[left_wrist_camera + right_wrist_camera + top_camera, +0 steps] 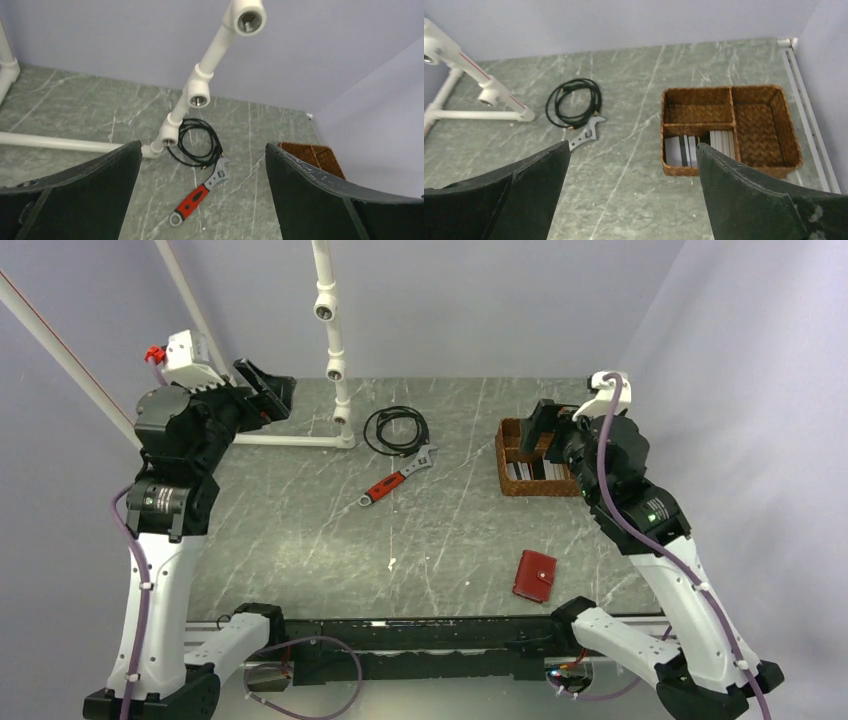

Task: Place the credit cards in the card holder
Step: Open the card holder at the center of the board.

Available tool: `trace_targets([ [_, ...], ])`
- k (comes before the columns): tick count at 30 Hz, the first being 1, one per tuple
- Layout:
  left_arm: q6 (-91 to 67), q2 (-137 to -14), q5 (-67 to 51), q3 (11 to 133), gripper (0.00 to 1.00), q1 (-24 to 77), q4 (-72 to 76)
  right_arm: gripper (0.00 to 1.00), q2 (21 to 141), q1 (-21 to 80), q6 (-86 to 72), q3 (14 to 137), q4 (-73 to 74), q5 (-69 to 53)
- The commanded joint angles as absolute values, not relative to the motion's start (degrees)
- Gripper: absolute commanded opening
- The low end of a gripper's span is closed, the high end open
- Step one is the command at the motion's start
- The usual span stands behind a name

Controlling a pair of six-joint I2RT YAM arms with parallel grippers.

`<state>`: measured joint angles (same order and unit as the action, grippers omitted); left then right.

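left end effector (203, 149) wide open, empty, near white pipe frame (197, 92), right end effector (632, 146) wide open, empty, raised near wicker basket (696, 90), credit cards (681, 151) in its near compartment, card holder (535, 575) folded shut on surface (300, 530), apart from basket

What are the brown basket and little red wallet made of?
The brown divided basket looks like matte woven wicker: its walls show a plaited weave. The small dark-red folding wallet seems smooth leather or imitation, faintly shiny; too small to tell.

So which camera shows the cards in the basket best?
The right wrist view: the credit cards show clearly in the basket, near-left compartment. The top view shows them small, partly hidden; the left wrist view catches only a basket corner.
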<state>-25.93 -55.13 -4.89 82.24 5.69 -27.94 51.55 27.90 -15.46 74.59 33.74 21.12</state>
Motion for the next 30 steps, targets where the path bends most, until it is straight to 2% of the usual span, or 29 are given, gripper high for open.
trace_targets([
  [1, -24.19, -55.62, -8.22, 80.87, 0.99, 5.54, -29.16, 1.0, 53.93, 27.75, -18.53, 76.32, 38.87, 24.02],
  [4, -24.53, -57.5, -13.15, 78.01, 0.99, 5.62, -29.48, 1.0, 56.96, 26.54, -22.94, 74.3, 42.17, 22.96],
  [7, -26.05, -60.65, -19.76, 75.73, 0.99, 5.62, -30.27, 1.0, 58.63, 19.61, -29.02, 69.02, 44.44, 17.35],
  [11, -29.4, -64.72, -32.94, 70.54, 0.99, 6.47, -28.1, 1.0, 53.22, 4.76, -37.62, 56.86, 42.34, 2.14],
  [13, -31.64, -65.83, -35.33, 66.57, 0.99, 9.72, -25.41, 1.0, 49.06, 2.32, -41.68, 51.51, 43.32, 1.32],
  [17, -34.28, -69.05, -32.59, 60.63, 0.99, 20.1, -21.64, 1.0, 46.7, -2.91, -44.6, 46.43, 48.89, 2.8],
  [21, -37.35, -74.65, -31.09, 57.59, 0.99, 30.75, -17.27, 1.0, 44.54, -9.03, -46.61, 41.3, 51.47, -0.72],
  [26, -39.97, -81.77, -29.56, 56.87, 0.99, 40.79, -14.98, 1.0, 44.38, -9.93, -47.47, 36.39, 53.28, -0.96],
  [30, -42.24, -83.59, -28.15, 55.24, 0.99, 44.4, -12.28, 1.0, 45.83, -9.87, -46.31, 34.79, 56.86, -0.17],
])
